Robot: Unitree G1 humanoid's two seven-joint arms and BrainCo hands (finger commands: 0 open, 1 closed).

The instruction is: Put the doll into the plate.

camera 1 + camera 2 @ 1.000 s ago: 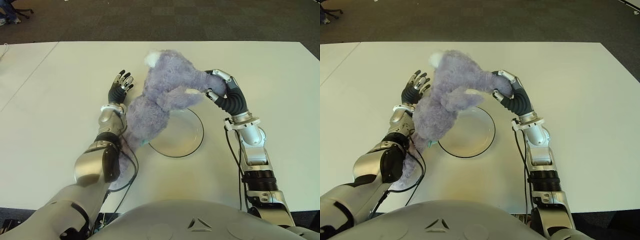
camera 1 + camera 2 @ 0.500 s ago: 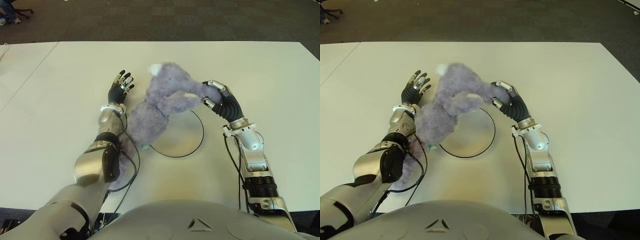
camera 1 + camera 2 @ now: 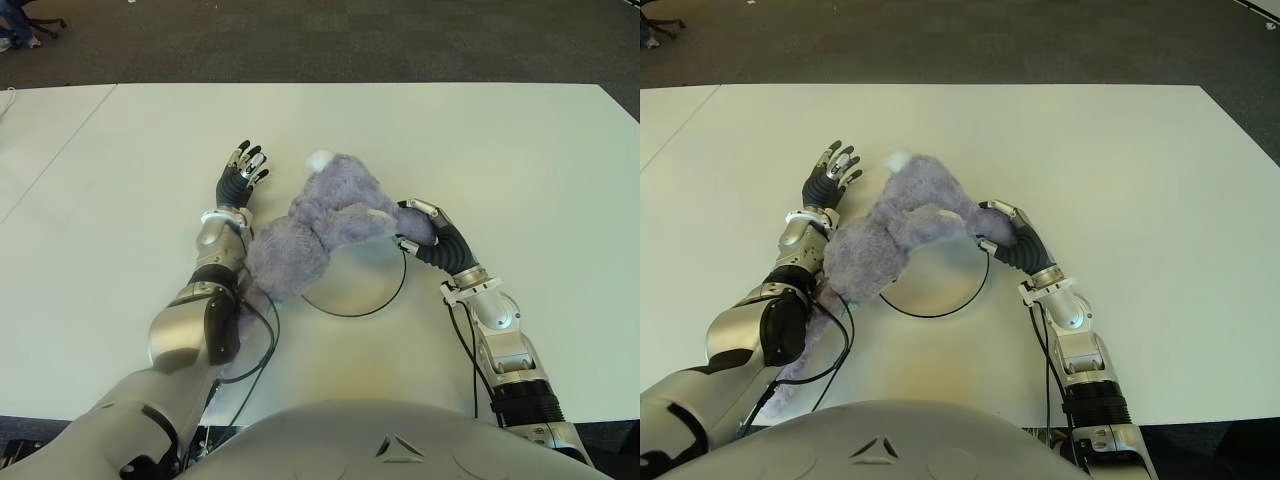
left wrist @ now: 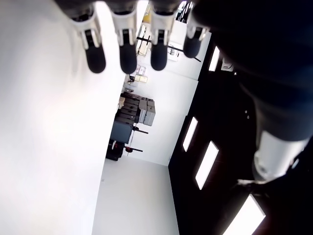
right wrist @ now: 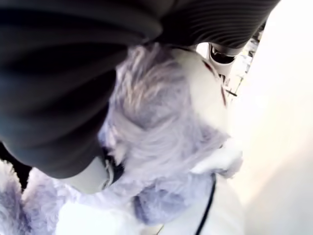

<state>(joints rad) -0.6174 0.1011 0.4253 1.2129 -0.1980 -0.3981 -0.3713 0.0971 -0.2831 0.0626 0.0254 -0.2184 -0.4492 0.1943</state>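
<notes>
A fluffy lilac doll (image 3: 315,225) with a white tuft lies low over the left rim of a clear plate with a dark edge (image 3: 375,306), part of it spilling onto the table toward my left arm. My right hand (image 3: 418,228) is shut on the doll's limb at the plate's right side; the right wrist view shows lilac fur (image 5: 156,122) pressed in the palm. My left hand (image 3: 240,170) is open, fingers spread, beside the doll on its left. In the left wrist view its fingertips (image 4: 124,54) hold nothing.
The white table (image 3: 500,140) stretches wide around the plate, with a seam to a second table (image 3: 40,150) on the left. A black cable (image 3: 262,345) loops by my left forearm. Dark carpet (image 3: 300,40) lies beyond the far edge.
My right hand has come down and back toward me with the doll, lowering it from above the plate onto the plate's left side. The left hand has stayed put.
</notes>
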